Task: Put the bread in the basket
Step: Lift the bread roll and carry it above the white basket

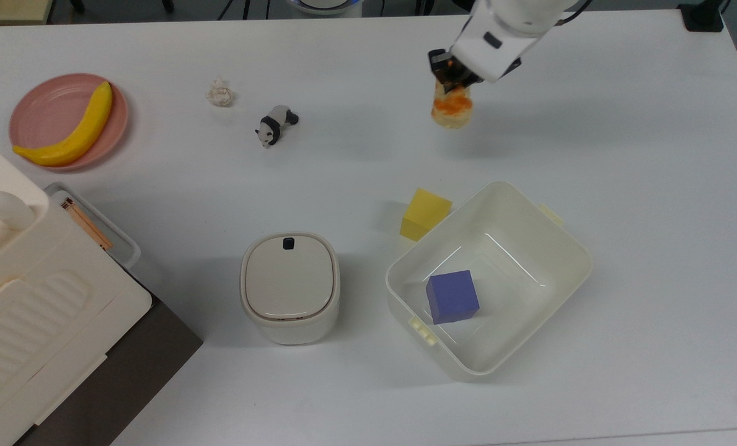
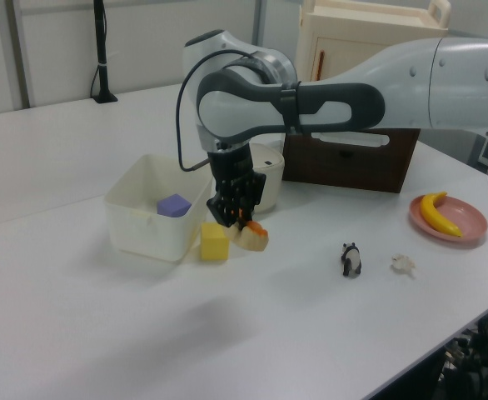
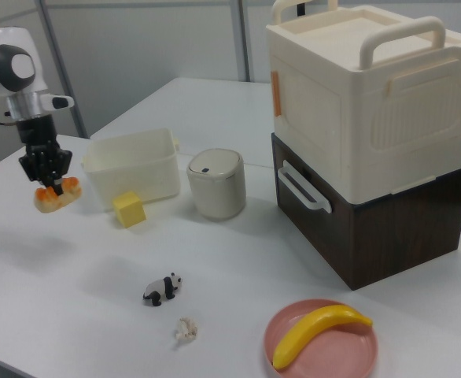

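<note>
I have the arm's black two-finger gripper (image 1: 449, 77) clamped on the small oblong toy loaf with an orange-brown glazed top and cream sides (image 1: 451, 106), fingers closed against its upper part so the bread hangs just below them. In the right view the gripper (image 3: 48, 183) holds the loaf (image 3: 57, 195) clear of the white tabletop (image 3: 73, 260), with a soft shadow on the surface beneath it. In the left view the gripper (image 2: 234, 218) and loaf (image 2: 251, 237) are likewise up in the air.

I take the large cream-white square plastic tub with rounded corners (image 1: 566, 238) as my landmark. The loaf is well apart from the tub, beyond its far corner toward the top view's upper edge, outside the rim. Inside the tub lies a purple-blue cube (image 1: 452, 297), near the wall on the top view's left. A yellow foam cube (image 1: 425, 214) sits on the table just beside the tub's outer wall, between tub and loaf. On the top view's left of the tub stands a smaller white lidded bin with a black button (image 1: 289, 286). Further from the tub, toward the top view's upper left, I see a small black-and-white panda figure (image 1: 275, 124), a crumpled pale scrap (image 1: 220, 93), and a pink round plate (image 1: 46, 108) carrying a yellow banana (image 1: 74, 131). A cream storage case on a dark brown box (image 3: 372, 142) is beyond the bin.
</note>
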